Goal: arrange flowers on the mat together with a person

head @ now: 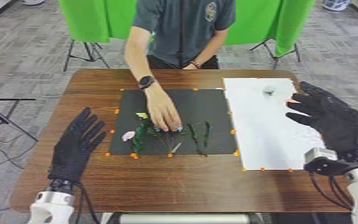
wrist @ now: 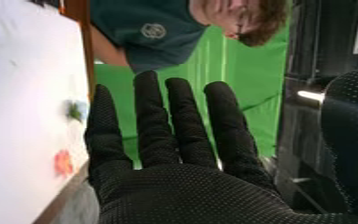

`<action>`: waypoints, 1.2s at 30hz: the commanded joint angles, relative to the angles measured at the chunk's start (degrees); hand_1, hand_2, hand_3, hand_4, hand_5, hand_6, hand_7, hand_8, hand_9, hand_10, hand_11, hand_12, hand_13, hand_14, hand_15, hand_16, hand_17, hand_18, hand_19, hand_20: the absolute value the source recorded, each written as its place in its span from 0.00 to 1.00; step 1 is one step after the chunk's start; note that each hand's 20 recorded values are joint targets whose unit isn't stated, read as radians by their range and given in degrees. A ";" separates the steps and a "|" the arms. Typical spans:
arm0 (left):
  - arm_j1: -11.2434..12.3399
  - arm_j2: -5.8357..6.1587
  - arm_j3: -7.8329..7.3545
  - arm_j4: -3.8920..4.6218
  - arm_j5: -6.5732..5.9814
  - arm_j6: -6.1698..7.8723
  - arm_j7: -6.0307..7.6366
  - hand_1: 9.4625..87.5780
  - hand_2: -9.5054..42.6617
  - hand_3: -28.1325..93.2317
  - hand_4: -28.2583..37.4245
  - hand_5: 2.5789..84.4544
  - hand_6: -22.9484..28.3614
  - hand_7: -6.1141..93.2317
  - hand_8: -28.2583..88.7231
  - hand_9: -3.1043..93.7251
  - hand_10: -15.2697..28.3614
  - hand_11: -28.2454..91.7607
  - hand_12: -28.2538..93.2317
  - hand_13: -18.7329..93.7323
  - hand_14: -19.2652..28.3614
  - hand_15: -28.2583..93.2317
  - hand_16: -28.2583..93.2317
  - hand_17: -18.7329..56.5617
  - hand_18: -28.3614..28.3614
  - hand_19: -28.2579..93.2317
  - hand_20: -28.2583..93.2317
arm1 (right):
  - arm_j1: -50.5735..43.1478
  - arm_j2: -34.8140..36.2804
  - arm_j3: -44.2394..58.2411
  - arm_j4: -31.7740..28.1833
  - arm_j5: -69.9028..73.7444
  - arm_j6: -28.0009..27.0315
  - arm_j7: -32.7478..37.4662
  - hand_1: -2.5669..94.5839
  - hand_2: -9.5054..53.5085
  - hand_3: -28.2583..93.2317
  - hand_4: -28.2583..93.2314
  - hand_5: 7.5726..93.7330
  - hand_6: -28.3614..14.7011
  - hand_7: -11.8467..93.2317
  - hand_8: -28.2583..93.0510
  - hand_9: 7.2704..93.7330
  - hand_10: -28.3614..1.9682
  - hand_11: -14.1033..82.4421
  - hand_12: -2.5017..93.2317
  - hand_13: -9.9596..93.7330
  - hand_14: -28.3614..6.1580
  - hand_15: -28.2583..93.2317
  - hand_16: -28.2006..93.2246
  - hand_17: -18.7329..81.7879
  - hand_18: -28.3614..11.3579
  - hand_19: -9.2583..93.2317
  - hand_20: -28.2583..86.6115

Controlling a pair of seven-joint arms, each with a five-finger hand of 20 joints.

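"Both hands free?"
"Left robot hand (head: 71, 152) and right robot hand (head: 332, 120) were released, empty."
"Progress?"
"Flowers (head: 128, 135) lay part-arranged on the black mat (head: 202, 102), a person's hand (head: 163, 114) among them; two blooms (wrist: 63, 162) on the white sheet (head: 269, 132) probably remained."

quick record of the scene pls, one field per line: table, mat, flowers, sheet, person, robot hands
table: brown wooden table
mat: dark mat, left of the white sheet
flowers on mat: pink flower, pale yellow flower, green stems
on sheet: small pale flower, toward its far end
person: hand down among the stems
left hand: open, left of the mat
right hand: open, at the sheet's right side
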 commanded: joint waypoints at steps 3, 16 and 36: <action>0.13 -0.25 -0.23 -0.11 -0.03 0.17 0.15 0.25 0.08 0.78 0.06 0.28 0.48 0.25 0.16 0.23 0.57 0.37 0.37 0.32 0.64 0.34 0.30 0.10 0.85 0.54 0.32 | 2.40 1.31 -2.23 0.72 -1.28 -0.22 0.84 0.18 0.13 0.91 0.04 0.31 0.53 0.22 0.17 0.31 0.45 0.25 0.28 0.37 0.44 0.37 0.49 0.20 0.14 0.50 0.48; 0.86 -0.53 -0.69 -0.31 -0.78 1.11 -0.28 0.25 0.08 0.78 0.06 0.28 0.48 0.25 0.16 0.23 0.57 0.37 0.37 0.32 0.65 0.34 0.29 0.10 0.85 0.55 0.32 | 5.24 2.88 -3.82 1.08 -2.64 -1.16 0.87 0.18 0.13 0.91 0.04 0.31 0.53 0.22 0.17 0.31 0.45 0.25 0.28 0.38 0.44 0.38 0.49 0.21 0.14 0.51 0.48; -0.65 0.70 -1.06 0.38 0.61 -1.91 -1.73 0.25 0.08 0.78 0.06 0.29 0.48 0.25 0.16 0.23 0.57 0.37 0.37 0.32 0.65 0.34 0.29 0.10 0.85 0.54 0.32 | 27.32 23.94 -18.54 19.00 -67.26 -0.12 11.01 0.31 0.03 0.92 0.01 0.34 0.57 0.33 0.13 0.33 0.55 0.34 0.25 0.38 0.53 0.49 0.40 0.28 0.20 0.65 0.52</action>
